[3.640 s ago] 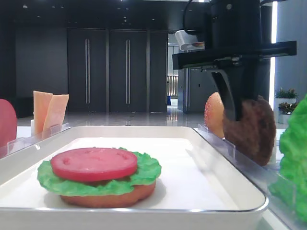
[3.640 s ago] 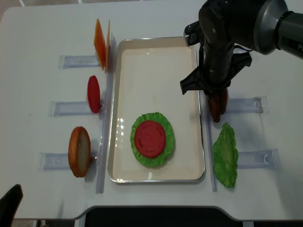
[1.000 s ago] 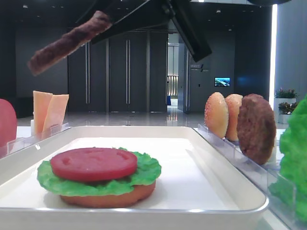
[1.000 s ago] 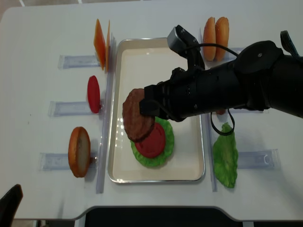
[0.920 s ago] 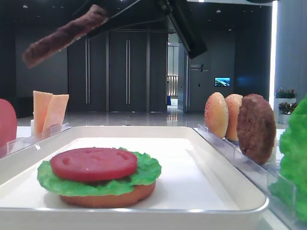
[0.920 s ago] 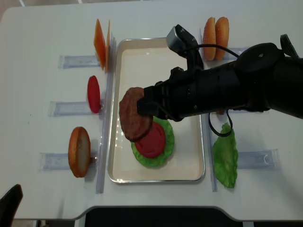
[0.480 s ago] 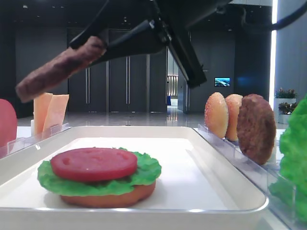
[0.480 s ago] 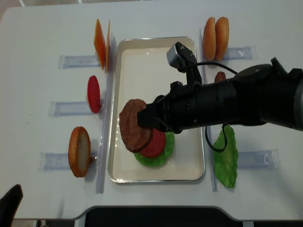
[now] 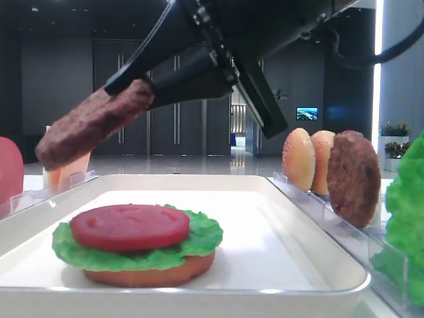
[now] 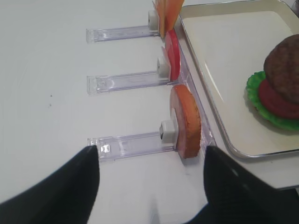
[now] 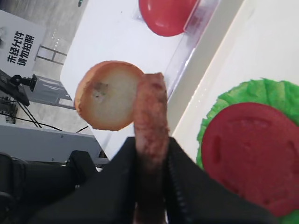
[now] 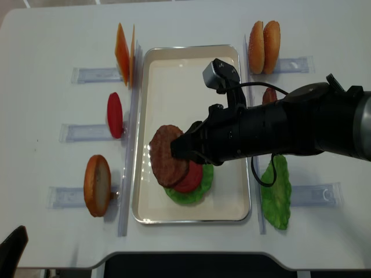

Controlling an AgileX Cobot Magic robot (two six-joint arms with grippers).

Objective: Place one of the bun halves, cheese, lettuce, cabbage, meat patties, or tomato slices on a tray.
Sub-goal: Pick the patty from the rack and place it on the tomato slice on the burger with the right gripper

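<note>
My right gripper (image 12: pixel 184 147) is shut on a dark reddish-brown meat patty (image 12: pixel 167 155), gripping it by the edge (image 11: pixel 150 107). The tilted patty (image 9: pixel 93 126) hangs just above the left side of a stack on the white tray (image 12: pixel 185 87). The stack has a tomato slice (image 9: pixel 129 225) on lettuce (image 9: pixel 199 242) on a bun half (image 9: pixel 152 275). My left gripper (image 10: pixel 150 151) is open with nothing between its fingers, low over the table beside the left racks.
Clear racks left of the tray hold a bun half (image 12: pixel 97 185), a tomato slice (image 12: pixel 115 114) and cheese (image 12: pixel 123 53). On the right stand two bun halves (image 12: pixel 264 46), another patty (image 9: pixel 353 177) and a lettuce leaf (image 12: pixel 276 191).
The right gripper has brought the patty from the rack right of the tray to just above the stack. The left gripper has not visibly moved.
</note>
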